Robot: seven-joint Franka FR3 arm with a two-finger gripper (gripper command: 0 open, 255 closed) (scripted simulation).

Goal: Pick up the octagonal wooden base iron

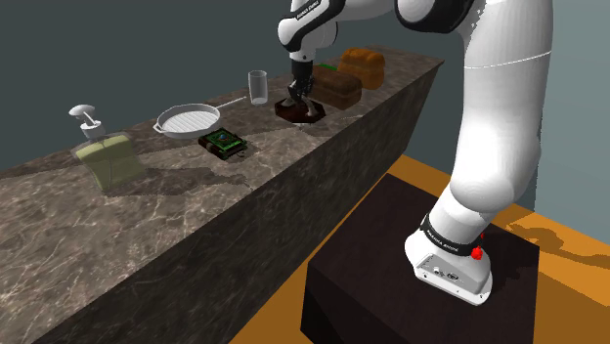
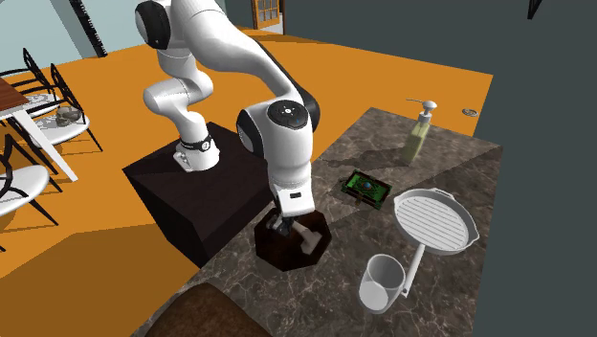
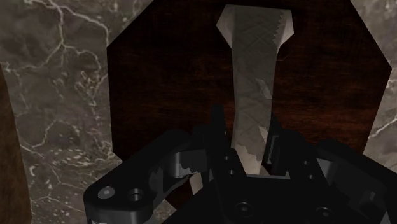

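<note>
- Iron [image 1: 315, 114] sits on the dark marble bench [image 1: 196, 215], upper middle of the shoulder view. In the second exterior view it is at lower centre [image 2: 277, 251].
- Its base [image 3: 165, 83] is dark wood and eight-sided, and lies flat on the bench top. A pale handle [image 3: 251, 76] runs across the top of it.
- Hand [image 3: 246, 124] is down over the iron and pinches the handle. One black finger [image 3: 217, 127] presses one side and the other finger [image 3: 275, 137] the opposite side, at the end of the handle nearer the wrist.
- From the shoulder view the hand [image 1: 298, 98] hangs straight down onto the iron; the white arm [image 1: 499, 127] rises from the stand [image 1: 420, 293] at lower right.
- Second exterior view: hand [image 2: 280, 227] is low on the base, with the forearm nearly upright above it.
- Just beside the iron, to its right in the shoulder view, is a dark brown block [image 1: 339, 88]; an orange-brown loaf [image 1: 363, 64] is behind that.
- A clear glass [image 1: 257, 86] stands to the iron's upper left, apart from it.
- Further left along the bench: a white ridged pan [image 1: 186, 119], a small green-and-black object [image 1: 223, 143], and a soap dispenser [image 1: 101, 151].
- Orange floor [image 2: 105, 249] lies below the bench edge.
</note>
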